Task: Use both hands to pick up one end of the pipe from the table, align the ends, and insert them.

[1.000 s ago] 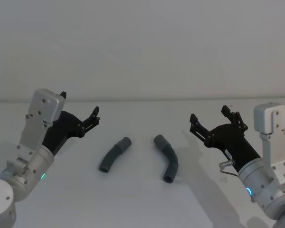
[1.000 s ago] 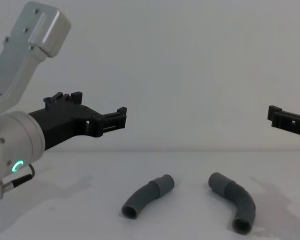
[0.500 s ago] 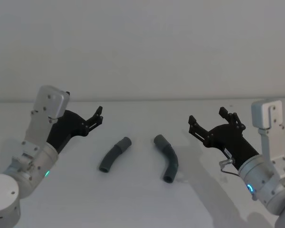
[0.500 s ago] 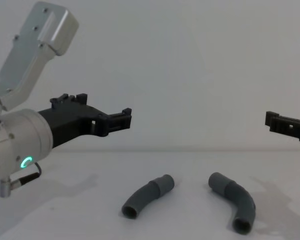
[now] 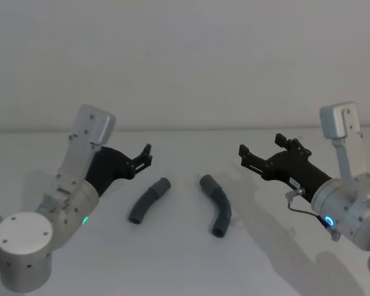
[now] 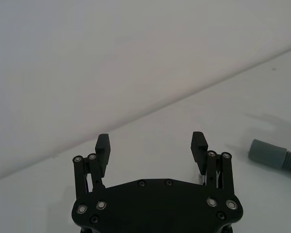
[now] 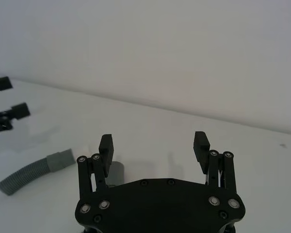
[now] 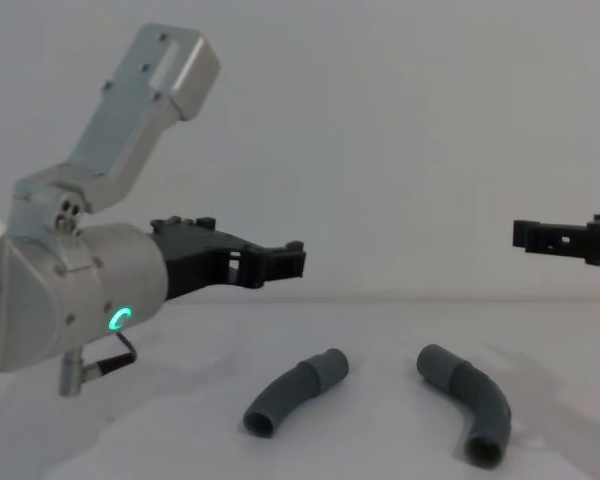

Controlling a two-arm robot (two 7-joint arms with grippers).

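Two arms flanked a white table (image 5: 172, 265), one on each side, so that each could serve the pipe piece nearest to it. Both were raised above the surface and pointed inward toward the centre, a posture judged to be an approach and not a grasp.

The left gripper (image 5: 145, 156) hovered off the table, near the far end of the left piece (image 5: 149, 200) but apart from it. Its fingers were spread wide with nothing between them, as the left wrist view confirmed. The right gripper (image 5: 259, 145) hovered on the opposite side, farther from the right piece (image 5: 217, 206). It was likewise spread wide and empty. The wide spread was judged to be readiness for closing across a pipe body.

Both pieces lay flat on the table between the grippers, untouched. They curved as mirrored arcs: the far ends leaned toward each other with a gap between, and the near ends splayed outward. This layout left each piece's outer flank free for the gripper on its side.

The far end of the left piece (image 5: 163, 184) showed a smooth cuff. Which end was the narrow one could not be told. Alignment and insertion were not yet begun.
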